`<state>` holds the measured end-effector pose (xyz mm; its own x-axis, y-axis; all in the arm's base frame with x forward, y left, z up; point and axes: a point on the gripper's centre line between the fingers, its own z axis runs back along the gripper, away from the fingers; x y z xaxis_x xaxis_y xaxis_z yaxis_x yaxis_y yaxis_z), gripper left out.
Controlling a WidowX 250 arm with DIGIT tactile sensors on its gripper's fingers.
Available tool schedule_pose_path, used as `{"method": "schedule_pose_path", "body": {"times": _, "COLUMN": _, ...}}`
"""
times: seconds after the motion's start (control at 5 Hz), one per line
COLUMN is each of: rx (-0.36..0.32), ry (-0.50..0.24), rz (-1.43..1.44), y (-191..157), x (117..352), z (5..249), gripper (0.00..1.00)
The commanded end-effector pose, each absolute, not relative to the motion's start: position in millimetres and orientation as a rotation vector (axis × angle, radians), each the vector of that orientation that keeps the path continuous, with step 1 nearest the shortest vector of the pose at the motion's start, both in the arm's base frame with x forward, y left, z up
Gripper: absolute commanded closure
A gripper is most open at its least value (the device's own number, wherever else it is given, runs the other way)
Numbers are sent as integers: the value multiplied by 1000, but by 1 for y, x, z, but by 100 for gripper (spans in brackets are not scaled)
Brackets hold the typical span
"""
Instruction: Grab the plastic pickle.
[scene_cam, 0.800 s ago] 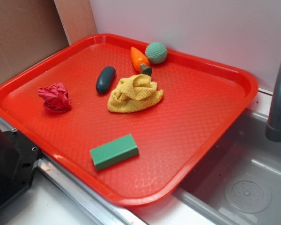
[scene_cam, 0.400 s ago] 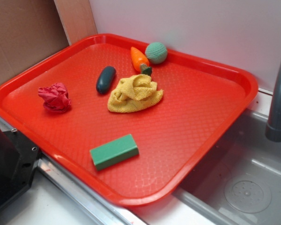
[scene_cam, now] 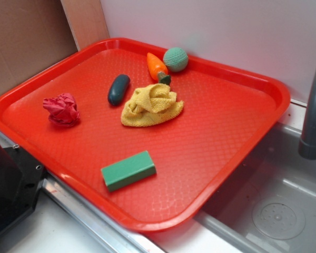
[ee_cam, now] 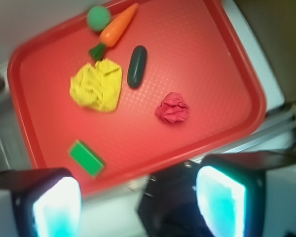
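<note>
Plastic pickle [scene_cam: 118, 89] lies flat on red tray [scene_cam: 221, 158], toward the back, between crumpled red paper [scene_cam: 61, 109] and yellow cloth [scene_cam: 151, 105], just beside the cloth but apart from it. Orange carrot [scene_cam: 157, 66] and green knitted ball [scene_cam: 175, 59] sit behind; green block [scene_cam: 128, 169] near front edge. Gripper [ee_cam: 138, 197] high above the tray's near edge, fingers [ee_cam: 56, 207] spread wide, empty.
</note>
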<state>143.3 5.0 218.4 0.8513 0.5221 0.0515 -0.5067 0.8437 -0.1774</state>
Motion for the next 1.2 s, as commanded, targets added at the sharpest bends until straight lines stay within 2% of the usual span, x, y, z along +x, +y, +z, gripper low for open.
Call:
{"method": "schedule_pose_path", "body": {"times": 0.0, "rx": -179, "ry": -165, "rz": 876, "y": 29, "x": 181, "z": 189, "gripper": 0}}
{"method": "schedule_pose_path", "body": {"times": 0.2, "rx": -197, "ry": -161, "rz": 957, "y": 33, "x": 200, "z": 160, "gripper": 0}}
{"method": "schedule_pose_path", "body": {"times": 0.4, "rx": -148, "ry": -188, "rz": 998, "y": 29, "x": 218, "z": 129, "gripper": 0}}
{"method": "schedule_pose_path", "body": {"times": 0.6, "rx": -148, "ry": -179, "rz": 1017, "y": 31, "x": 231, "z": 99, "gripper": 0}}
{"method": "schedule_pose_path", "body": {"times": 0.8, "rx": -113, "ry": -135, "rz": 1031, "y": 33, "x": 245, "z": 66, "gripper": 0}}
{"method": "schedule_pose_path", "body": {"times": 1.0, "rx": -89, "ry": -142, "rz": 1038, "y": 31, "x": 252, "z": 49, "gripper": 0}}
